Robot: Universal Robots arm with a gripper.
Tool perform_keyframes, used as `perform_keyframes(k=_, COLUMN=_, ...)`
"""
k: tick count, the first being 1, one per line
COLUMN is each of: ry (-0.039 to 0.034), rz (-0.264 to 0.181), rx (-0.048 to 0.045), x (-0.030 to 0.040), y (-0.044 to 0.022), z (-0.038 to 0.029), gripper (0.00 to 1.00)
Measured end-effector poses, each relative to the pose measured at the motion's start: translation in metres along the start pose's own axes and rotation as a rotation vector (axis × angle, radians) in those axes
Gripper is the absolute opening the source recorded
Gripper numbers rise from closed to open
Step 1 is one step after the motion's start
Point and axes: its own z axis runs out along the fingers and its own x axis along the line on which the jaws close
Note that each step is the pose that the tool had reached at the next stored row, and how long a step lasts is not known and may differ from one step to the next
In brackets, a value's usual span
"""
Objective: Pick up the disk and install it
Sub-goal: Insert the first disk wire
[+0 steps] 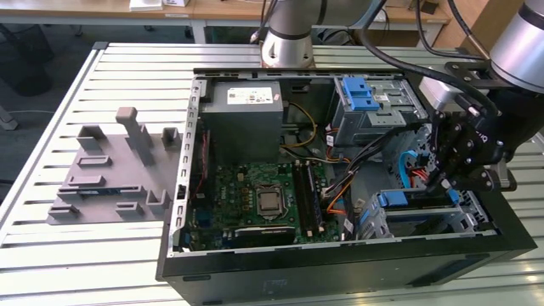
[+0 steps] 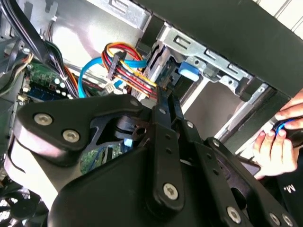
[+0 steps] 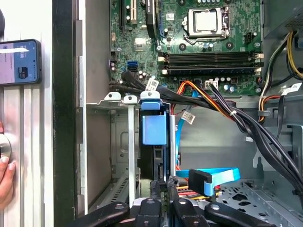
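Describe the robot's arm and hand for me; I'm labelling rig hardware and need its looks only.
The arm is silver-grey metal tubing with a darker grey joint band, and black cables run along it toward the wrist. The hand is matte black, built of flat linkage plates joined by round silver screws, which the second wrist view shows close up.

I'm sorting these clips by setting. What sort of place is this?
Probably a robotics lab or test bench: an open computer case lies on a slatted metal table, a robot arm is mounted on it, and desks stand behind.
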Motion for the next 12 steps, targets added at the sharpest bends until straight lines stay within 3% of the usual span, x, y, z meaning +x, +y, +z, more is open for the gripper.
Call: perform_keyframes(k=12, ry=0.0002, rz=0.0, rx=-0.005, x=0.0004, y=-0.0025, z=0.0013, gripper=0.16)
